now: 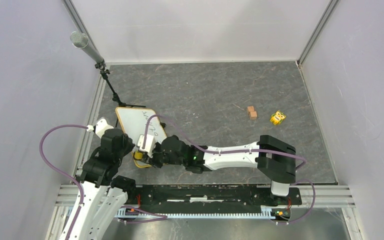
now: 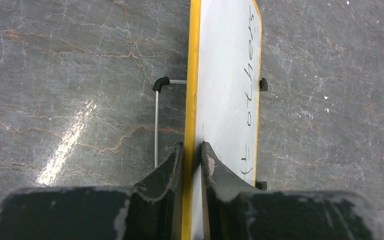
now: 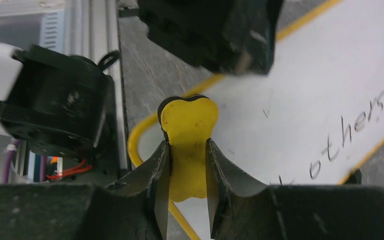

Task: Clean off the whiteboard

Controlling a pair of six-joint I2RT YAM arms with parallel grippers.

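Observation:
The whiteboard (image 1: 132,121) is propped at a slant on the grey table at the left, a yellow frame round it. Black handwriting (image 2: 250,75) runs along its right side, and in the right wrist view that writing (image 3: 352,132) sits at the right. My left gripper (image 2: 192,150) is shut on the whiteboard's (image 2: 225,65) left frame edge, one finger on each side. My right gripper (image 3: 187,145) is shut on a yellow eraser (image 3: 187,120), which rests at the near corner of the whiteboard (image 3: 305,85). From above, the right gripper (image 1: 142,156) and eraser (image 1: 138,156) sit just right of the left gripper (image 1: 126,146).
A microphone (image 1: 80,40) on a black stand stands at the back left, its foot just behind the board. Two small wooden blocks (image 1: 252,112) and a yellow toy (image 1: 277,118) lie to the right. A thin metal rod with a black corner piece, part of the board's stand, shows beside the board's left edge.

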